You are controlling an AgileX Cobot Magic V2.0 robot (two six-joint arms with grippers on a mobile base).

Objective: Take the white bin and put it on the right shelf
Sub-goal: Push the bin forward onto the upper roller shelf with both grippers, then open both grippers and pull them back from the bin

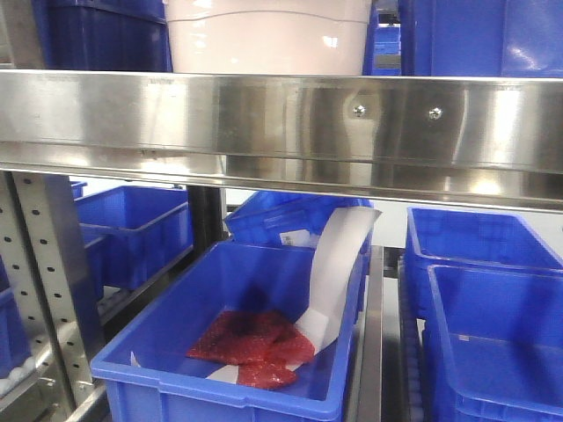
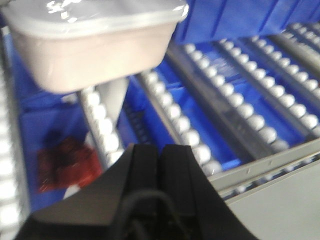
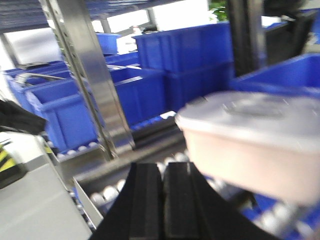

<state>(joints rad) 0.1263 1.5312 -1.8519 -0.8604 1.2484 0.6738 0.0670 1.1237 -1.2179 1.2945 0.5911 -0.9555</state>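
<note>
Evidently both closed and empty, left end effector [image 2: 160, 152], right end effector [image 3: 163, 172], near white bin [image 3: 255, 135]

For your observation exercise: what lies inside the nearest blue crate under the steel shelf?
Inside the blue crate lie a red bag and a curled white paper strip. Whatever sits beneath them is covered.

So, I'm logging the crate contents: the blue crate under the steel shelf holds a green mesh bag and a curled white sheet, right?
Not quite: the bag is red, not green, as the exterior front-facing view shows. The rest stands: it lies in the blue crate below the steel shelf, beside the curled white sheet.
</note>
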